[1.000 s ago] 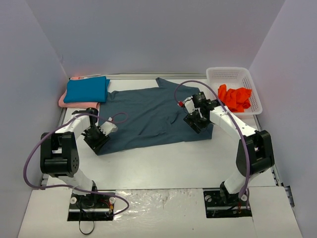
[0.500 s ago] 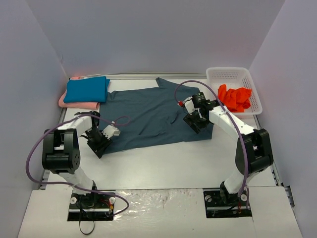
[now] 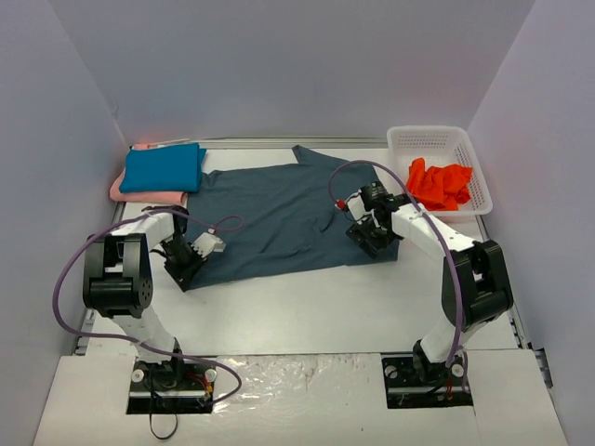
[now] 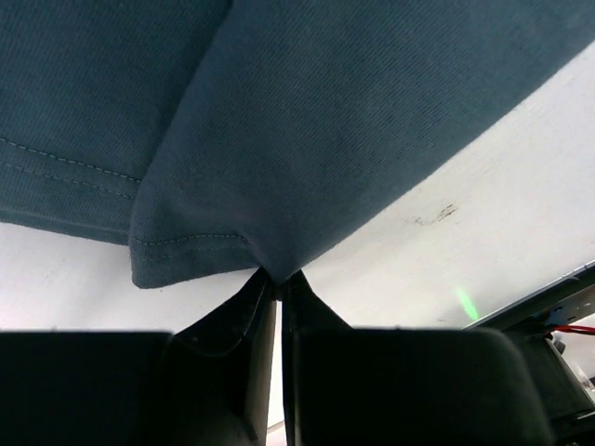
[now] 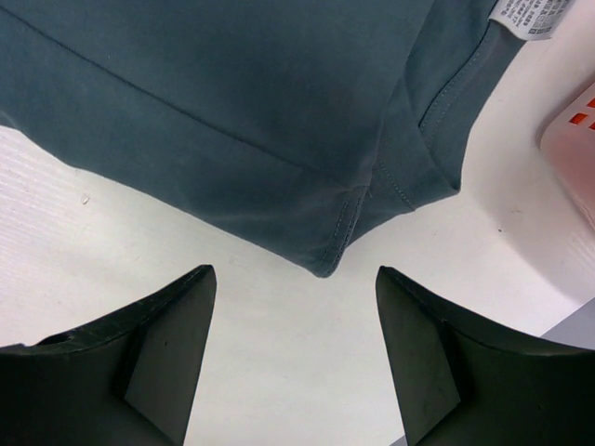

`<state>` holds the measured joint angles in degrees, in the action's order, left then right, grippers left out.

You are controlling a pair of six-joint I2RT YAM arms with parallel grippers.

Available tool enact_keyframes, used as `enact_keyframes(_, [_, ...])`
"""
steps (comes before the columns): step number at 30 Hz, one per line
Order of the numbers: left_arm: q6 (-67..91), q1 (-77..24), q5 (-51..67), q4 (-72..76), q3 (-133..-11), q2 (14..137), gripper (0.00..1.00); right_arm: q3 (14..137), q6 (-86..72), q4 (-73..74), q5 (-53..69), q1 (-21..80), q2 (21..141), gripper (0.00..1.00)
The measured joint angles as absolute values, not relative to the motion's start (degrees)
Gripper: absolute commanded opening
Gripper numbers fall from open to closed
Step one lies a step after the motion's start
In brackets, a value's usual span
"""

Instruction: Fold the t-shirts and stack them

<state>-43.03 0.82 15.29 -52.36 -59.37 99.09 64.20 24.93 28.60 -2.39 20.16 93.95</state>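
While the dark slate blue-grey cloth t-shirt (image 3: 279, 209) lies spread at mid-frame, its near corners appear to be taken up for a fold.
Its lower-left hem is pinched by the closed left gripper (image 4: 278, 282); the partly open right gripper (image 5: 293, 279), poised by the lower-right corner, would need to be lowered and closed. Four shirts are counted: this one, a teal-blue shirt (image 3: 164, 168) on a pale pink shirt (image 3: 149, 196) upper left, and an orange-red shirt (image 3: 442, 182) in one white lattice basket (image 3: 402, 141) upper right.

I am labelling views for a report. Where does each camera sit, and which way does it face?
Top external: above and behind, facing down on the table; left arm and right arm show.
Left wrist: on the left arm, facing the shut left tool gripping the slate-blue t-shirt.
Right wrist: on the right arm, facing down past the open right tool at a shirt corner.
Shared: all show that t-shirt.
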Motion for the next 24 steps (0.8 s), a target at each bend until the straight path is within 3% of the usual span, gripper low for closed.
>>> enact_keyframes(24, [-39.6, 0.8, 14.5, -50.9, -60.1, 98.9, 0.02, 61.5, 31.0, 30.5, -1.0, 14.9, 99.3, 0.63])
